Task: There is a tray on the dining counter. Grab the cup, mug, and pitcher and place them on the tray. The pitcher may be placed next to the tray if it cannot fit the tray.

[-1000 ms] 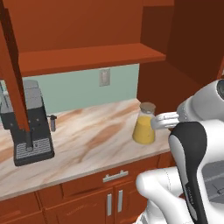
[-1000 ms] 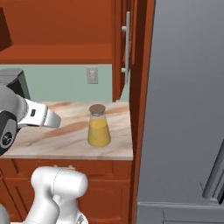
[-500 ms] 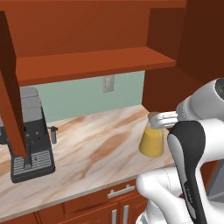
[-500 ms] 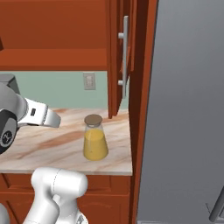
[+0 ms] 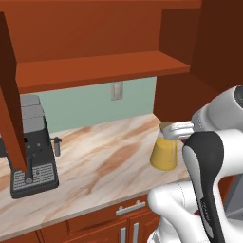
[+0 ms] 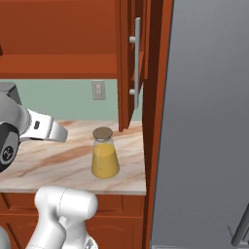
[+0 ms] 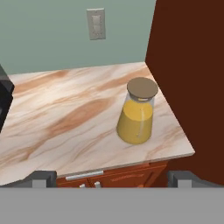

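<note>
clear glass pitcher, polished marbled counter, wooden cabinets

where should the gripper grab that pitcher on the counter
Probably at the narrow neck just under the tan lid of the pitcher, coming in level from the open counter side. The body flares wide toward the base, likely too broad for the open gripper, and the cabinet wall stands close on the far side.
</note>
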Available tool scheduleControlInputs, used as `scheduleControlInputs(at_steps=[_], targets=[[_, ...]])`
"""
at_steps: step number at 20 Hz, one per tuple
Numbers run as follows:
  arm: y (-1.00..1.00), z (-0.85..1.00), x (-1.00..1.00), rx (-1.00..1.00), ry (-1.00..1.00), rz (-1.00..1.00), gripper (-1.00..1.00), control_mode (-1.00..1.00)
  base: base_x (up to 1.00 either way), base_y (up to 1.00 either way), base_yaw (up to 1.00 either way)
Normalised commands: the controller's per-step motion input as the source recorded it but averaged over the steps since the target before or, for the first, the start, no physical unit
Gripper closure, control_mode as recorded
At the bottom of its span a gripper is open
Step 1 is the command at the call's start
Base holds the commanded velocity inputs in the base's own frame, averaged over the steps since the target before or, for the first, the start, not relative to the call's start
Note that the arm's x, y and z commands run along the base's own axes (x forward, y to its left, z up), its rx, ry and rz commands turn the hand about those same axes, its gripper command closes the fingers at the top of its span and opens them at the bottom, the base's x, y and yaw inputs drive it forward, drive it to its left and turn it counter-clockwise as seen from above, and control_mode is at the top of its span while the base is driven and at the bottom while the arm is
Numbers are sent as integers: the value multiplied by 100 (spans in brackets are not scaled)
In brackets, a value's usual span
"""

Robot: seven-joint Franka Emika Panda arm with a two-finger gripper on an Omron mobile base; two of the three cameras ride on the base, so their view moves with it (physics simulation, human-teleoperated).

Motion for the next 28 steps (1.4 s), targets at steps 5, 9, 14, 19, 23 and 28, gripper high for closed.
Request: scheduleControlInputs(at_steps=[5, 9, 14, 19, 23, 28], targets=[[-3, 0, 0, 0, 0, 0, -100, -100, 0, 0, 0], [-15, -17, 2, 0, 0, 0, -100, -100, 0, 0, 0], [-27, -42, 1, 0, 0, 0, -100, -100, 0, 0, 0], [-21, -38, 5, 0, 0, 0, -100, -100, 0, 0, 0], [-10, -8, 11, 0, 4, 0, -100, -100, 0, 0, 0], [-11, -11, 15, 0, 5, 0, -100, -100, 0, 0, 0]])
